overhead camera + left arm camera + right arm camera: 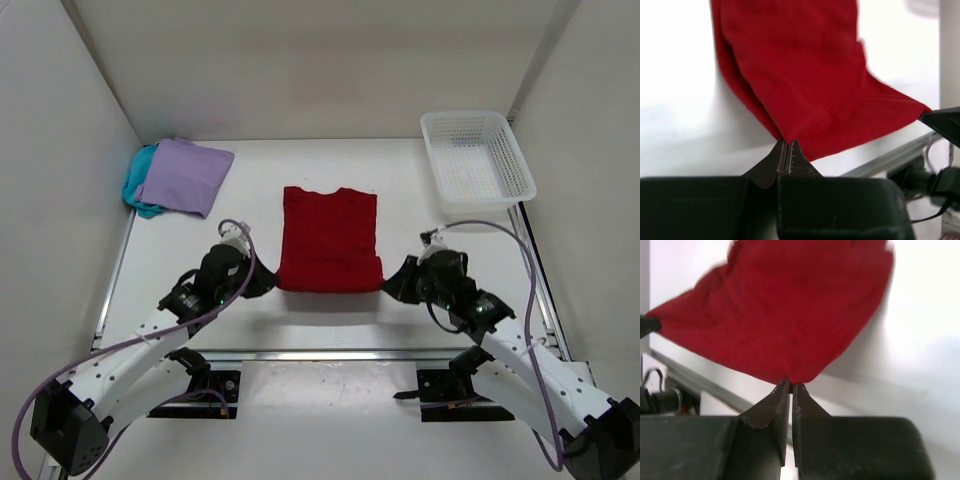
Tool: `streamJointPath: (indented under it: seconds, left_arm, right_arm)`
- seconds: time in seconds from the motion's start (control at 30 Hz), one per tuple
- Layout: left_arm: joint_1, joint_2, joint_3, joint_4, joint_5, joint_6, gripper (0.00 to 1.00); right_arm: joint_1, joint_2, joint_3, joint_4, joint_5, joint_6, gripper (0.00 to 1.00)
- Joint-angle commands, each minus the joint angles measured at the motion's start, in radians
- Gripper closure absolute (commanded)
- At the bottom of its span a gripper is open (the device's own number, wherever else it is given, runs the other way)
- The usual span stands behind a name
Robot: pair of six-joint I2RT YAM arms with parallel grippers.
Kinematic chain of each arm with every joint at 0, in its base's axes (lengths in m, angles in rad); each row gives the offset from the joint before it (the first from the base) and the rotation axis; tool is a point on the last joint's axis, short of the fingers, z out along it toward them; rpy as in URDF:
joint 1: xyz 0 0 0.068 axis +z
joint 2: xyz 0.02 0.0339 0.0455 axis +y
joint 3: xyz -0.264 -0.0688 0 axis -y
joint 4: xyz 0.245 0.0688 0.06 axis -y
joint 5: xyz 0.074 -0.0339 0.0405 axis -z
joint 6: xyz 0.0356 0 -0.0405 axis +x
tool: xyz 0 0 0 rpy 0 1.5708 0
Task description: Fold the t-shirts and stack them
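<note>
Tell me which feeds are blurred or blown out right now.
Top external: sharp, even light, soft shadow just below the red t-shirt. Left wrist: shirt edges smeared, table blown out white, left hand crisp. Right wrist: same softness and glare, right hand crisp.

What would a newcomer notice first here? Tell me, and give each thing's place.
The deep red t-shirt in the middle of the table, its two near corners pinched by the left gripper and right gripper, both shut. Next, the lavender t-shirt lying over the teal t-shirt in the far left corner, and the white basket far right.
</note>
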Motion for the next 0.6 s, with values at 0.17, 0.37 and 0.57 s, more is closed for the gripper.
streamJointPath:
  seconds: [0.17, 0.37, 0.57]
  left_arm:
    - [0.129, 0.285, 0.391, 0.105, 0.035, 0.083, 1.0]
    - [0.256, 0.573, 0.592, 0.174, 0.077, 0.08, 1.0]
    - [0.311, 0.917, 0.839, 0.116, 0.031, 0.112, 0.96]
  right_arm:
    - [-0.274, 0.359, 0.362, 0.141, -0.162, -0.199, 1.0]
    - [-0.38, 0.693, 0.586, 0.282, -0.248, -0.237, 1.0]
    - [-0.422, 1.038, 0.895, 0.266, -0.32, -0.252, 1.0]
